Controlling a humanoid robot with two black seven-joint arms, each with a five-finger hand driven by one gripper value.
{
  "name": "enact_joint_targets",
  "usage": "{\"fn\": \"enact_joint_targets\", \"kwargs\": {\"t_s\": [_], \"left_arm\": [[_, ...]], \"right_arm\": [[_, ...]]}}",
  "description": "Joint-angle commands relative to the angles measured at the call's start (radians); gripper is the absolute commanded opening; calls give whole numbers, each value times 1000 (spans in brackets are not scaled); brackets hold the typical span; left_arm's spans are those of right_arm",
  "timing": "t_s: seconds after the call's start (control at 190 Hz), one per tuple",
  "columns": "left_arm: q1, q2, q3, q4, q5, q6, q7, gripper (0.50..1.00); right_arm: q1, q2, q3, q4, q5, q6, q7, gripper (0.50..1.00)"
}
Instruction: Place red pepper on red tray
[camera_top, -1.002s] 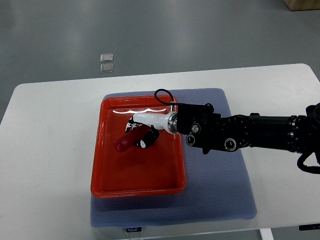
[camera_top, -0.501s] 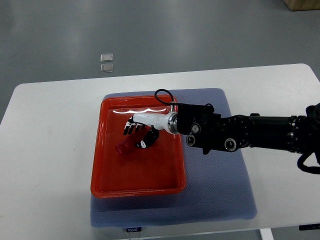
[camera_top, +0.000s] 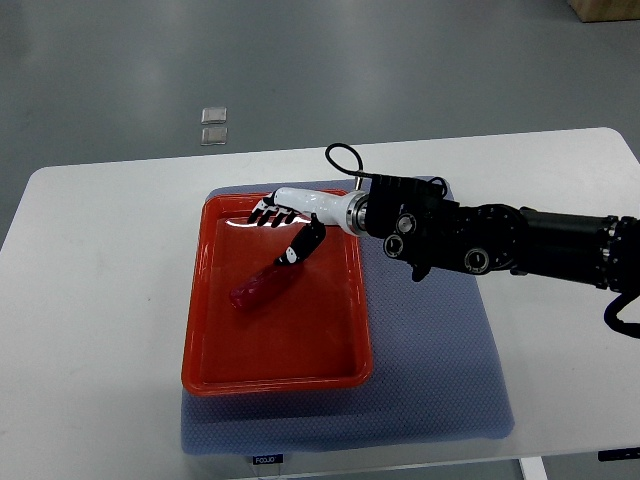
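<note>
A long red pepper (camera_top: 258, 286) lies on the floor of the red tray (camera_top: 270, 375), in its left middle part. My right hand (camera_top: 281, 226) hovers over the tray's far edge, just beyond and to the right of the pepper. Its fingers (camera_top: 265, 214) are spread and hold nothing. The thumb (camera_top: 303, 243) points down toward the pepper's upper end but stands apart from it. The right arm (camera_top: 480, 240) reaches in from the right edge.
The tray rests on a blue-grey mat (camera_top: 440, 360) on a white table (camera_top: 100, 300). Two small clear squares (camera_top: 213, 125) lie on the floor beyond the table. A cable loop (camera_top: 340, 160) sticks up at the wrist.
The right hand has let go of the pepper, opened, and moved up and back toward the tray's far edge. The pepper now lies free on the tray.
</note>
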Motion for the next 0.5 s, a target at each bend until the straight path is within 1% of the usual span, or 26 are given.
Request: {"fn": "enact_joint_targets", "kwargs": {"t_s": [0.0, 0.037, 0.105, 0.19, 0.279, 0.359, 0.395, 0.432, 0.48, 0.496], "left_arm": [[2, 0, 0, 0, 0, 0, 0, 1000], [2, 0, 0, 0, 0, 0, 0, 1000], [2, 0, 0, 0, 0, 0, 0, 1000], [2, 0, 1, 0, 0, 0, 0, 1000], [2, 0, 1, -4, 0, 2, 0, 1000], [2, 0, 1, -6, 0, 0, 0, 1000], [2, 0, 1, -6, 0, 0, 0, 1000], [2, 0, 1, -4, 0, 0, 0, 1000], [2, 0, 1, -4, 0, 0, 0, 1000], [2, 0, 1, -4, 0, 0, 0, 1000]], "right_arm": [[-16, -52, 103, 0, 39, -1, 1, 817], [-30, -70, 148, -1, 65, -1, 4, 817], [-105, -106, 289, 2, 145, -1, 26, 817], [-176, -116, 471, 5, 240, -3, 50, 817], [-283, -100, 717, 4, 401, -3, 78, 821], [-351, -74, 858, 4, 528, -1, 84, 823], [-380, -58, 904, 4, 574, 1, 84, 832], [-418, -40, 959, 2, 616, 1, 90, 858], [-447, -26, 1005, -1, 642, 1, 101, 862], [-460, -20, 1028, -3, 647, 1, 107, 876]]}}
